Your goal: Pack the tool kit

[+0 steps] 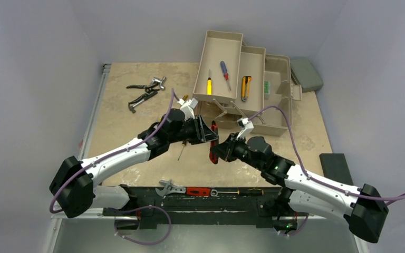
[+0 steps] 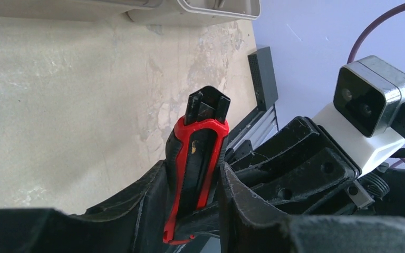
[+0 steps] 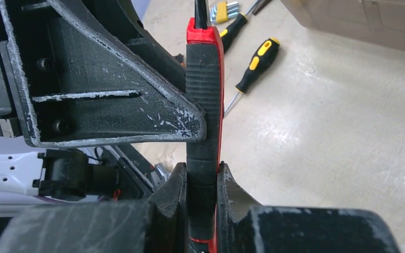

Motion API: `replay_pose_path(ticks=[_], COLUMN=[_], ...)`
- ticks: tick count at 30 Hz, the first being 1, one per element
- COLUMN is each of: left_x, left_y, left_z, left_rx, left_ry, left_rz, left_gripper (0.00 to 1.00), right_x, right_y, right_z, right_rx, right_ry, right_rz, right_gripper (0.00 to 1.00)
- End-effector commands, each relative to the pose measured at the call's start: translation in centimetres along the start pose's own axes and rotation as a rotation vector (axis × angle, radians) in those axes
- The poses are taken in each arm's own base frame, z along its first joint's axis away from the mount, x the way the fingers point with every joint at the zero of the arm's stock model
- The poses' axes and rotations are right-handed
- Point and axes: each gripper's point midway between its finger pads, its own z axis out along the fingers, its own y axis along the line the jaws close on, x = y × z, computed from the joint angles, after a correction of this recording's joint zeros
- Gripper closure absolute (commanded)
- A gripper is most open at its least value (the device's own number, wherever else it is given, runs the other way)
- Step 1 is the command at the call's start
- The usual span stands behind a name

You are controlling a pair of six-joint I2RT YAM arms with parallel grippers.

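Note:
A red and black utility knife (image 1: 213, 143) hangs level above the table's middle, held by my right gripper. My left gripper (image 1: 209, 133) is opening around its far part; in the left wrist view the gripper (image 2: 192, 205) has a finger on each side of the knife (image 2: 198, 153). My right gripper (image 1: 214, 154) is shut on its near part, as the right wrist view shows, gripper (image 3: 203, 195), knife (image 3: 204, 79). The beige toolbox (image 1: 277, 113) stands open at the back, trays folded out, holding a yellow screwdriver (image 1: 209, 84), a red-blue screwdriver (image 1: 224, 69) and a yellow knife (image 1: 246, 87).
Two pliers (image 1: 147, 84) lie at the back left. A screwdriver (image 1: 181, 153) lies under the left arm; yellow-black screwdrivers (image 3: 256, 63) show on the table. A grey case (image 1: 307, 74) sits to the right of the toolbox. A wrench (image 1: 170, 187) and tools lie on the front rail.

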Motion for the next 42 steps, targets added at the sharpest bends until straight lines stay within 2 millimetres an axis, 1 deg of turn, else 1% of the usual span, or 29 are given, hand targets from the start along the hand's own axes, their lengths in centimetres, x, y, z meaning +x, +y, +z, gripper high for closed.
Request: replay_pose_path(ticks=[1, 2, 3, 4, 5, 6, 7, 8, 9, 12, 14, 17, 19, 20, 22, 24, 26, 29, 32, 34, 36, 38, 40, 42], left_x=[-0.9, -1.0, -1.3, -1.7, -1.9, -2.2, -2.6, -3.0, -3.4, -4.2, -4.5, -4.7, -5.0, -5.3, -5.6, -5.8, -5.9, -5.7, -5.2, -4.6, -4.2, -3.9, -3.7, -3.7], left_y=[-3.8, -3.3, -3.0, -2.5, -1.6, -1.0, -0.4, 0.2, 0.7, 3.0, 4.8, 7.6, 9.7, 10.7, 12.2, 13.0, 13.6, 14.4, 15.1, 16.1, 16.7, 17.2, 17.7, 18.2], left_z=[-1.5, -1.9, -2.5, -3.1, -3.8, -4.6, -5.3, -6.1, -6.9, -9.0, -10.0, -10.2, -10.2, -10.2, -10.1, -9.4, -8.6, -7.4, -6.0, -5.0, -4.2, -3.4, -3.1, -2.9], left_rx=[0.143, 0.118, 0.093, 0.058, 0.0, -0.038, -0.074, -0.111, -0.145, -0.277, -0.364, -0.481, -0.58, -0.636, -0.719, -0.758, -0.788, -0.81, -0.811, -0.827, -0.836, -0.846, -0.873, -0.893], left_ry=[-0.055, -0.065, -0.081, -0.105, -0.121, -0.145, -0.173, -0.2, -0.225, -0.279, -0.298, -0.296, -0.288, -0.289, -0.276, -0.256, -0.23, -0.186, -0.141, -0.095, -0.057, -0.017, 0.027, 0.049], left_rz=[0.006, 0.019, 0.046, 0.07, 0.084, 0.109, 0.129, 0.146, 0.167, 0.232, 0.284, 0.385, 0.425, 0.441, 0.464, 0.481, 0.489, 0.491, 0.495, 0.499, 0.506, 0.512, 0.504, 0.488], left_gripper=[0.91, 0.78, 0.62, 0.42, 0.24, 0.14, 0.08, 0.05, 0.03, 0.03, 0.03, 0.02, 0.02, 0.02, 0.02, 0.03, 0.04, 0.06, 0.09, 0.11, 0.13, 0.15, 0.16, 0.17], right_x=[-4.3, -4.8, -5.1, -5.4, -6.0, -6.4, -7.5, -9.2, -10.2, -13.1, -14.8, -17.4, -19.3, -20.2, -21.8, -23.2, -24.3, -25.2, -25.4, -25.2, -24.7, -23.9, -23.3, -23.1], right_y=[1.9, 1.5, 0.8, 0.1, -0.5, -0.9, -1.5, -1.7, -1.9, -2.9, -4.1, -6.0, -6.5, -6.9, -8.3, -10.6, -12.7, -15.9, -19.0, -21.6, -23.8, -25.5, -26.1, -27.0], right_z=[-1.3, -1.9, -2.6, -3.4, -4.3, -5.2, -6.3, -7.8, -8.8, -12.0, -13.6, -16.3, -17.1, -17.0, -15.3, -14.2, -13.2, -11.6, -9.2, -7.9, -6.3, -4.4, -2.5, -1.5], right_rx=[0.005, 0.043, 0.094, 0.149, 0.199, 0.236, 0.285, 0.331, 0.369, 0.53, 0.683, 0.986, 1.119, 1.163, 1.158, 1.15, 1.137, 1.133, 1.088, 1.072, 1.027, 0.965, 0.886, 0.867], right_ry=[-0.127, -0.142, -0.141, -0.14, -0.146, -0.145, -0.175, -0.226, -0.251, -0.292, -0.296, -0.295, -0.295, -0.286, -0.255, -0.242, -0.23, -0.198, -0.137, -0.089, -0.034, 0.016, 0.047, 0.064], right_rz=[-0.012, -0.014, -0.019, -0.038, -0.064, -0.091, -0.117, -0.149, -0.174, -0.243, -0.308, -0.398, -0.426, -0.428, -0.416, -0.363, -0.314, -0.254, -0.21, -0.18, -0.137, -0.095, -0.074, -0.059], right_gripper=[1.0, 1.0, 1.0, 1.0, 1.0, 1.0, 1.0, 1.0, 1.0, 1.0, 1.0, 1.0, 1.0, 1.0, 1.0, 1.0, 1.0, 1.0, 1.0, 1.0, 1.0, 1.0, 1.0, 1.0])
